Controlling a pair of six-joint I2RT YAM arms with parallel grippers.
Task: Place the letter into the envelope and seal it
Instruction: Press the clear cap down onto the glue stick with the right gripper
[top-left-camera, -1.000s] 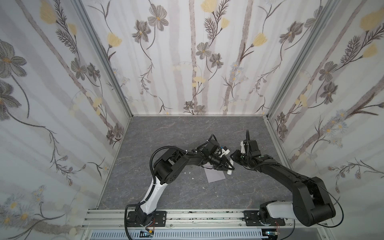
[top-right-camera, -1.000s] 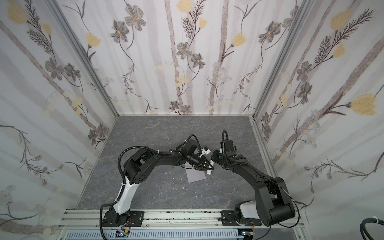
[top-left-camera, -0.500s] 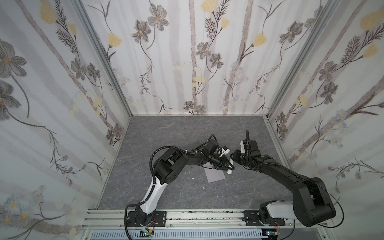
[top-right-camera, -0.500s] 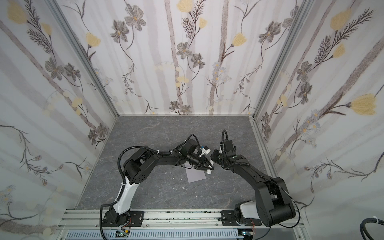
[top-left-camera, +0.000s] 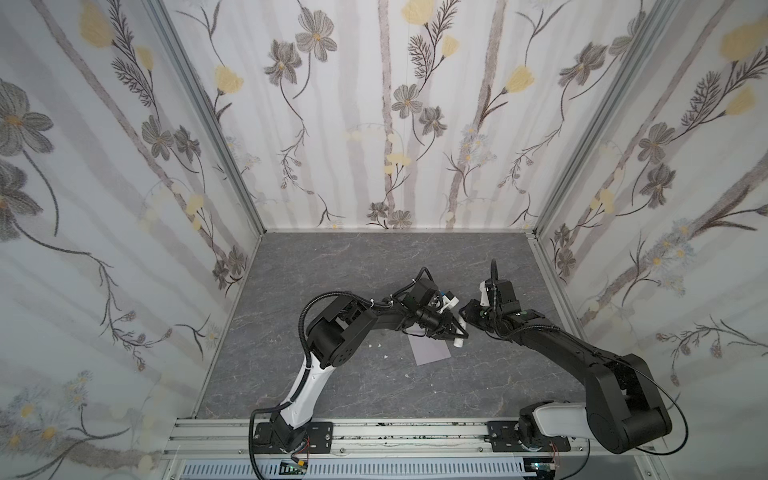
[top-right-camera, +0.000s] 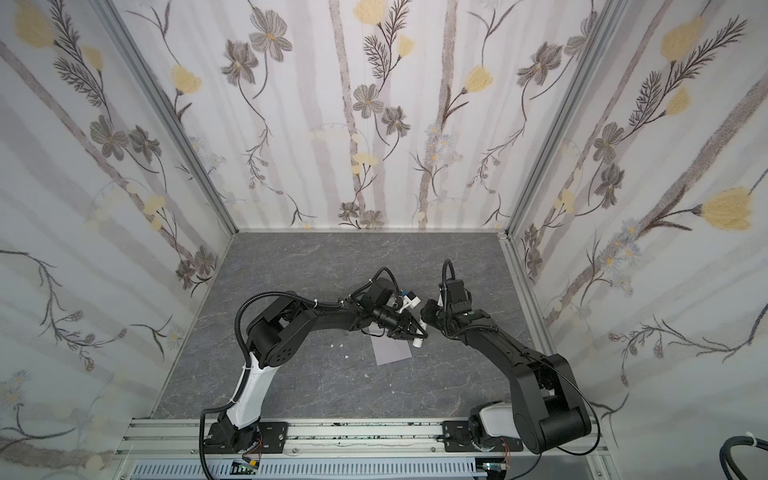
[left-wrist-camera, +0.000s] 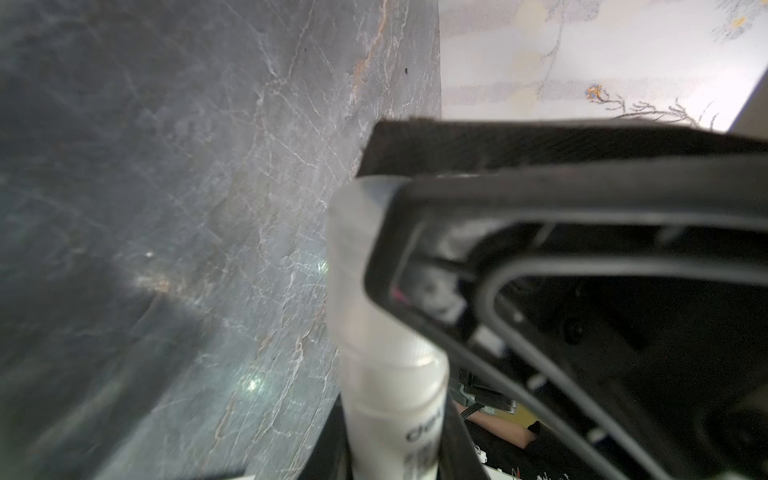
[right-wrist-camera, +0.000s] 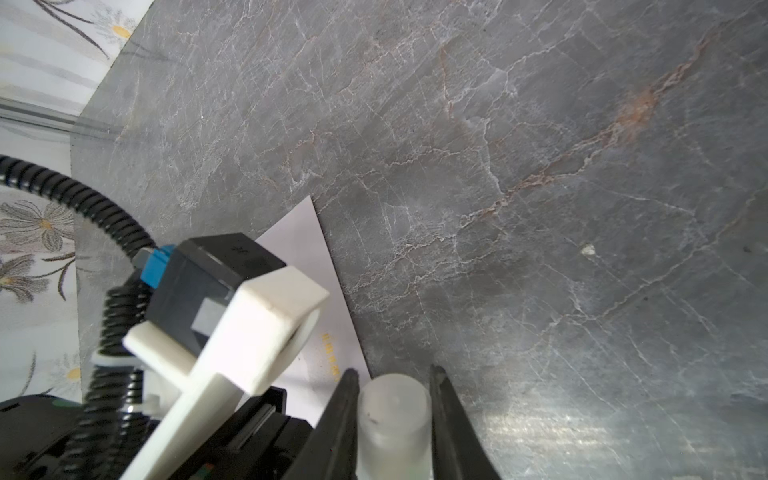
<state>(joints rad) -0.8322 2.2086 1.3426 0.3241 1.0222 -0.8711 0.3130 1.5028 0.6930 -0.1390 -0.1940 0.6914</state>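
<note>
two black robot arms are meeting over the middle of one grey table (top-left-camera: 353, 270). compared with a second ago, nothing is visibly shifting: both are keeping the same pose, so uncapping the glue is probably still under way. the left arm (top-left-camera: 386, 322) is holding the body of one white glue stick (right-wrist-camera: 392, 419) in narrowed jaws, and the right arm (top-left-camera: 552, 340) is pinching its clear cap in narrow jaws. one grey-lavender envelope (top-left-camera: 430, 351) is lying flat just beneath them. no letter is showing, perhaps already inside. a few white scraps (top-left-camera: 386, 356) are lying nearby.
</note>
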